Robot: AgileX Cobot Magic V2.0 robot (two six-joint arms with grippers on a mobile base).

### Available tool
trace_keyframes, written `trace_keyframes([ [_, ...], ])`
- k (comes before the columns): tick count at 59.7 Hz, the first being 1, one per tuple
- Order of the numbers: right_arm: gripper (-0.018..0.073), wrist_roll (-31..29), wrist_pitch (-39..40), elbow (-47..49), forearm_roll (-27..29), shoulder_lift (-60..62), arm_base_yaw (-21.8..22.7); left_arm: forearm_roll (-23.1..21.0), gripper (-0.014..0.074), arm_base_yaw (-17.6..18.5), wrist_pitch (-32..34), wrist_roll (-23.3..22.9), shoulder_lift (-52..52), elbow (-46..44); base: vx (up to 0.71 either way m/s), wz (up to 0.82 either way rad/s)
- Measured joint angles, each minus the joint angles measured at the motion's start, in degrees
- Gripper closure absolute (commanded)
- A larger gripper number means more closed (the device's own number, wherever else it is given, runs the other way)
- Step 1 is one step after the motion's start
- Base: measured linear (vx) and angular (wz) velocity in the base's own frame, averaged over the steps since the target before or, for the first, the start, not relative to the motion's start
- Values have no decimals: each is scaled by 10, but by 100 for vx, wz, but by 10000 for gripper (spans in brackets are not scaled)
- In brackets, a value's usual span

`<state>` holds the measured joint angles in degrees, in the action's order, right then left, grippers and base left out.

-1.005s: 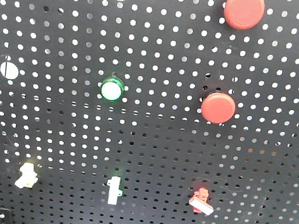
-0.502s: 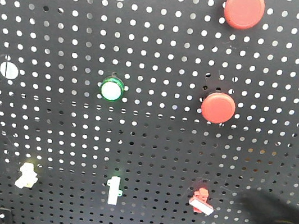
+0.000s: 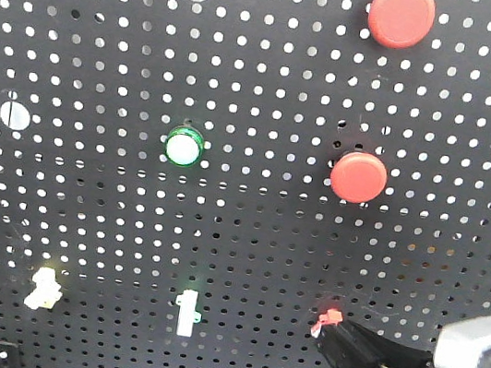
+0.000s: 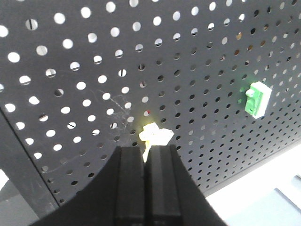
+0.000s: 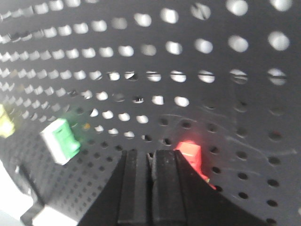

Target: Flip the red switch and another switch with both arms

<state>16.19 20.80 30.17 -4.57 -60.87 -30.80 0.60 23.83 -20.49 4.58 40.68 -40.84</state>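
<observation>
The red switch point(image 3: 329, 320) sits low on the right of the black pegboard point(image 3: 247, 231). My right gripper point(image 3: 336, 335) comes in from the lower right with its tip against the switch and hides the lever. In the right wrist view the shut fingers point(image 5: 164, 162) stand just left of the red switch point(image 5: 192, 154). The other switch, a pale yellow toggle point(image 3: 44, 288), sits low on the left. In the left wrist view my left gripper point(image 4: 146, 151) is shut, its tips just under that toggle point(image 4: 155, 134), whose lever shows in the slit between them.
A white toggle on a green base point(image 3: 187, 313) stands between the two switches. Higher up are a green round button point(image 3: 182, 147) and two big red push buttons point(image 3: 358, 176) point(image 3: 401, 14). A pale surface point(image 4: 263, 197) lies below the board's lower edge.
My right gripper has come in from the lower right and reached the red switch, whose white lever tip no longer shows. The dark left arm has barely moved at the lower left corner.
</observation>
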Motion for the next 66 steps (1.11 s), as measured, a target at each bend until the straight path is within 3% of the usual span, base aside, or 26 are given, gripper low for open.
trace_keyframes([
  [19, 566, 0, 48, 0, 10, -24, 0, 0, 594, 0, -24, 0, 0, 1, 0, 0],
  [36, 566, 0, 79, 0, 11, -42, 0, 0, 594, 0, -11, 0, 0, 61, 0, 0],
  [56, 566, 3, 90, 3, -3, -68, 0, 0, 594, 0, 69, 0, 0, 75, 0, 0],
  [66, 566, 25, 46, 5, -20, -69, -4, 0, 594, 0, 101, 0, 0, 75, 0, 0],
])
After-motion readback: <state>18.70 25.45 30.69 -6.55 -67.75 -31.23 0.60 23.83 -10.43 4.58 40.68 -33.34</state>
